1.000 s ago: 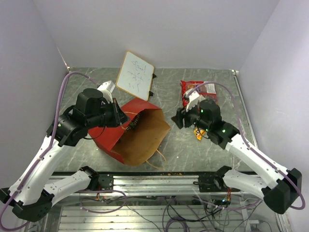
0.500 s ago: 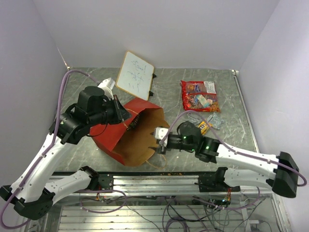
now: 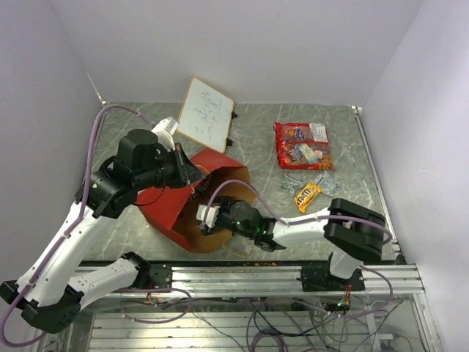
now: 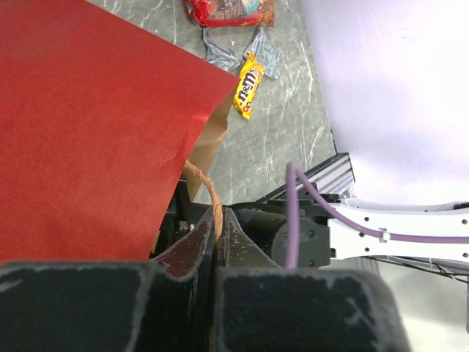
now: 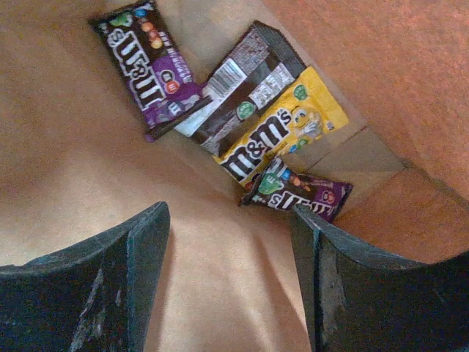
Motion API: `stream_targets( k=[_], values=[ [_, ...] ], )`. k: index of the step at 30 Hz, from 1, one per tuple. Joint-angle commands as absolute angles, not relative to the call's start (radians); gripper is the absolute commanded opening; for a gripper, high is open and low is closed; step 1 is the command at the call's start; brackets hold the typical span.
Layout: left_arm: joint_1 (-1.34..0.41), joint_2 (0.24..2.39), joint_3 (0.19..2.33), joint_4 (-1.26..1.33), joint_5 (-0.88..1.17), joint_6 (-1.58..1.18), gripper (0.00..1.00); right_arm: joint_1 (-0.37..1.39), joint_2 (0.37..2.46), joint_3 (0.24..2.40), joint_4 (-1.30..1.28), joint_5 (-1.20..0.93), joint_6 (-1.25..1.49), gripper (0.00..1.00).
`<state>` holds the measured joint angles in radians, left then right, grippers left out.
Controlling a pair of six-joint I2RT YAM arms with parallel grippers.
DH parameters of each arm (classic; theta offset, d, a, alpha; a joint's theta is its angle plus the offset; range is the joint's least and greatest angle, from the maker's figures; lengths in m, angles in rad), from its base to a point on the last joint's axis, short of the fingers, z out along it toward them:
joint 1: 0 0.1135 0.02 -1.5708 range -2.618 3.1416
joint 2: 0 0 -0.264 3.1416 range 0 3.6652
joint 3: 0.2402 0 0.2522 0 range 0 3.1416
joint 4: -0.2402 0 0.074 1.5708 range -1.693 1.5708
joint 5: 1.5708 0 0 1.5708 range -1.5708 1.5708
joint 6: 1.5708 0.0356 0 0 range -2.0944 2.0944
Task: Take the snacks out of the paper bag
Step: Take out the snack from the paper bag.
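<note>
The paper bag (image 3: pixel 165 213) lies on its side, mouth toward the front right. My left gripper (image 3: pixel 192 176) is shut on its tan handle (image 4: pixel 210 192) beside the red outer wall (image 4: pixel 88 132). My right gripper (image 3: pixel 208 217) is inside the bag, open and empty (image 5: pixel 229 220), above the kraft wall. Ahead of it lie small packets: a purple one (image 5: pixel 146 66), a dark brown one (image 5: pixel 245 84), a yellow one (image 5: pixel 286 125) and another purple one (image 5: pixel 304 194). Outside the bag, the large red candy bag (image 3: pixel 302 144), a yellow packet (image 3: pixel 308 195) and silver packets (image 3: pixel 293 180) lie on the table.
A white whiteboard (image 3: pixel 205 114) stands tilted behind the bag. The right arm's purple cable (image 3: pixel 249 192) arcs over the bag's mouth. The metal rail (image 3: pixel 242 275) runs along the table's near edge. Purple walls close in on the left, back and right.
My right arm has swung left from the snacks on the table and its open gripper has gone into the bag's mouth. My left gripper still holds the handle.
</note>
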<state>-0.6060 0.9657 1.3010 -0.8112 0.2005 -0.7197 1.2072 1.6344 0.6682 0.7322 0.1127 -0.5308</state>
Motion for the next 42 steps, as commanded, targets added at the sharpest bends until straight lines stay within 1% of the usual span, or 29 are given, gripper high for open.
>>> stream_targets(
  k=[1, 6, 11, 19, 23, 27, 30, 35, 37, 39, 42],
  values=[
    [-0.606, 0.979, 1.361, -0.77, 0.254, -0.732, 0.07, 1.202, 1.711, 0.735, 0.881, 0.214, -0.588, 0.67],
    [-0.606, 0.953, 1.344, -0.73, 0.227, -0.752, 0.07, 1.168, 1.793, 0.761, 0.929, 0.214, -0.536, 0.66],
    [-0.606, 0.905, 1.315, -0.716, 0.206, -0.738, 0.07, 1.161, 1.9, 0.798, 0.982, 0.285, -0.562, 0.67],
    [-0.606, 0.89, 1.333, -0.751, 0.19, -0.718, 0.07, 1.141, 2.003, 0.87, 1.011, 0.273, -0.537, 0.66],
    [-0.606, 0.904, 1.351, -0.767, 0.197, -0.697, 0.07, 1.137, 2.09, 0.931, 1.007, 0.337, -0.538, 0.65],
    [-0.606, 0.917, 1.362, -0.779, 0.217, -0.695, 0.07, 1.133, 2.136, 0.988, 0.985, 0.361, -0.534, 0.61],
    [-0.606, 0.912, 1.364, -0.787, 0.218, -0.696, 0.07, 1.131, 2.173, 1.036, 0.974, 0.388, -0.545, 0.54],
    [-0.606, 0.905, 1.382, -0.833, 0.198, -0.683, 0.07, 1.125, 2.201, 1.049, 0.978, 0.398, -0.56, 0.36],
    [-0.606, 0.901, 1.391, -0.849, 0.18, -0.68, 0.07, 1.123, 2.202, 1.052, 0.97, 0.402, -0.564, 0.25],
    [-0.606, 0.898, 1.397, -0.861, 0.158, -0.678, 0.07, 1.124, 2.193, 1.049, 0.959, 0.394, -0.569, 0.16],
    [-0.606, 0.892, 1.401, -0.874, 0.124, -0.681, 0.07, 1.124, 2.156, 1.033, 0.937, 0.363, -0.557, 0.08]
  ],
)
